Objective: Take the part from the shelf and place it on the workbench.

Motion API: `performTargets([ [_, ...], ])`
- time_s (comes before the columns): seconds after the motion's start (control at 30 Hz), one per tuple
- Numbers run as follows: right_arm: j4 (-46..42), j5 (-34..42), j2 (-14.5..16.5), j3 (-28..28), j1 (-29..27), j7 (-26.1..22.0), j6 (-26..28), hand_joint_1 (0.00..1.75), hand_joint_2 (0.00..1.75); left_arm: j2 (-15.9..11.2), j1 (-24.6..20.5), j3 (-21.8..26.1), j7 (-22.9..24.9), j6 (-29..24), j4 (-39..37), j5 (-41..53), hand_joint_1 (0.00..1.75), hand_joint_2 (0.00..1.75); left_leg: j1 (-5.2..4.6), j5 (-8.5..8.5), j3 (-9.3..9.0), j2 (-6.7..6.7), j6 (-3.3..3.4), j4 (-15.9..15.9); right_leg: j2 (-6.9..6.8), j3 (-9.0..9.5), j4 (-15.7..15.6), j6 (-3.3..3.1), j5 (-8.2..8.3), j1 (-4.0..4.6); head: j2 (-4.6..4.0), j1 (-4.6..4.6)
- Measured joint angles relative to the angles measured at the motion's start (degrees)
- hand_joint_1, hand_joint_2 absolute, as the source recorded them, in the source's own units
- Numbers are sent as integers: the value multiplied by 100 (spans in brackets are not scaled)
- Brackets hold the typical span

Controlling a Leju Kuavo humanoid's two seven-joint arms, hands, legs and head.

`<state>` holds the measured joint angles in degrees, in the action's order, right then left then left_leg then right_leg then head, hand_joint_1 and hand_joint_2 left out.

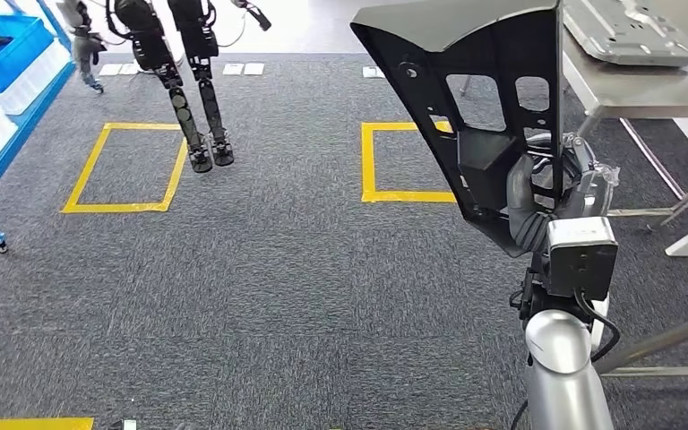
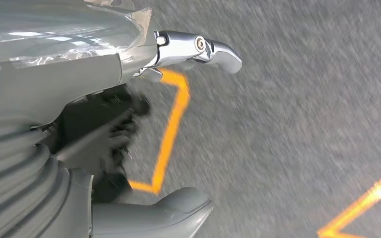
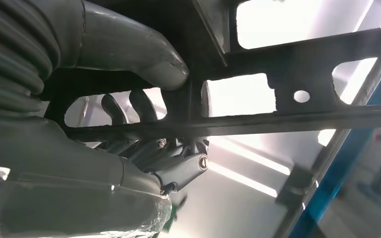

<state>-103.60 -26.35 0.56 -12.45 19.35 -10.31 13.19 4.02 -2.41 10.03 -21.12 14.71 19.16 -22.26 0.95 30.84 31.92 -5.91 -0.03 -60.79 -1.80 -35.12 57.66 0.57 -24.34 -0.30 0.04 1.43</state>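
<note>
The black, flat, roughly triangular moulded part with cut-out windows [image 1: 484,107] stands upright in the right half of the head view, wide edge at the top of the frame, narrow end down at the right hand [image 1: 537,202]. It is off the shelf and in the air, over grey carpet [image 1: 305,296]. The right hand grips it low, near the narrow end; the right wrist view shows the grey thumb [image 3: 144,54] pressed on one face and the dark fingers [image 3: 129,106] hooked through a window and round a rib. That low grip probably keeps the broad end clear of the arm and free to be set down first.

The silver workbench [image 1: 645,94] sits at the upper right of the frame, close beyond the part, with a pale grey stamped metal panel [image 1: 632,31] lying on it. Judging by this, the carry is nearly done; placing remains.

The left hand [image 2: 129,134] appears in the left wrist view, blurred, above the carpet and an orange floor-tape outline. One metal finger [image 2: 203,49] juts out straight, the darker ones look loosely curled, and nothing sits between them, though the blur leaves that unsure.

Further out: a yellow tape square [image 1: 394,161] behind the part, a second yellow tape square [image 1: 125,170] at upper left, the black legs of another robot [image 1: 193,98] at top left, and a blue shelf frame [image 1: 0,134] along the left edge.
</note>
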Motion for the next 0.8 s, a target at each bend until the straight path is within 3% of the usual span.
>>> performTargets([
  [0.07,-11,0,-8,4,-4,-2,11,175,175,13,1,88,-1,42,2,-47,0,175,22,339,263,432,-22,-596,155,22,-22,-70,27,-29,0,-39],
  [0.13,-10,0,-10,3,-24,0,12,175,175,23,23,151,1,47,1,-58,0,175,22,604,644,600,-35,-1309,336,23,-18,-91,31,-19,0,-62],
  [0.17,-9,-1,-13,3,-37,0,12,175,175,24,31,175,1,48,1,-59,0,175,25,581,748,616,-41,-1445,432,26,-15,-91,31,-15,0,-62],
  [0.2,-9,-1,-15,4,-46,2,12,175,175,25,34,194,1,48,2,-60,0,175,31,439,746,620,-43,-1355,526,31,-9,-89,30,-15,0,-63],
  [0.23,-10,-1,-18,4,-50,3,12,175,175,25,34,210,1,50,2,-62,0,175,43,210,640,649,-45,-1054,615,37,2,-87,29,-19,0,-64],
  [0.3,-10,-2,-22,4,-48,3,14,175,175,25,33,244,10,56,3,-50,0,175,93,-187,340,924,-46,-292,774,16,43,-70,22,-15,0,-62],
  [0.37,-11,-11,-26,3,-46,3,22,175,175,26,33,267,39,23,3,34,0,175,106,-301,201,1124,-25,75,905,-51,61,-10,33,0,0,-62],
  [0.43,-13,-26,-42,3,-47,4,43,175,175,35,27,272,61,28,9,94,0,175,71,-319,186,1003,47,121,1043,-117,34,81,72,-1,0,-63],
  [0.47,-16,-33,-60,5,-47,3,58,175,175,42,20,277,65,58,17,100,0,175,62,-343,166,927,98,159,1016,-151,57,114,69,-9,0,-64],
  [0.53,-23,-39,-93,8,-24,3,85,175,175,50,8,289,79,87,41,153,0,175,68,-393,121,756,198,241,720,-322,365,132,-76,7,0,-24],
  [0.6,-27,-37,-116,9,-3,4,105,175,175,40,12,301,95,74,57,226,0,175,44,-400,101,578,244,264,373,-686,1108,123,-379,-12,0,16],
  [0.67,-27,-33,-145,10,-10,6,126,175,175,40,17,322,105,86,58,249,0,175,23,-389,100,398,242,264,268,-968,1668,171,-549,-63,0,17],
  [0.7,-27,-33,-160,11,-14,7,139,175,175,40,15,332,111,96,58,264,0,175,21,-382,98,317,234,264,238,-946,1628,216,-512,-93,0,19],
  [0.73,-27,-32,-174,11,-11,8,156,175,175,41,9,338,115,122,58,278,0,175,22,-372,92,239,221,263,185,-798,1355,272,-407,-121,0,19],
  [0.8,-29,-27,-195,15,13,10,191,175,175,42,-5,350,123,205,63,291,0,175,4,-336,64,110,166,254,-128,-321,514,346,-146,-137,0,23],
])
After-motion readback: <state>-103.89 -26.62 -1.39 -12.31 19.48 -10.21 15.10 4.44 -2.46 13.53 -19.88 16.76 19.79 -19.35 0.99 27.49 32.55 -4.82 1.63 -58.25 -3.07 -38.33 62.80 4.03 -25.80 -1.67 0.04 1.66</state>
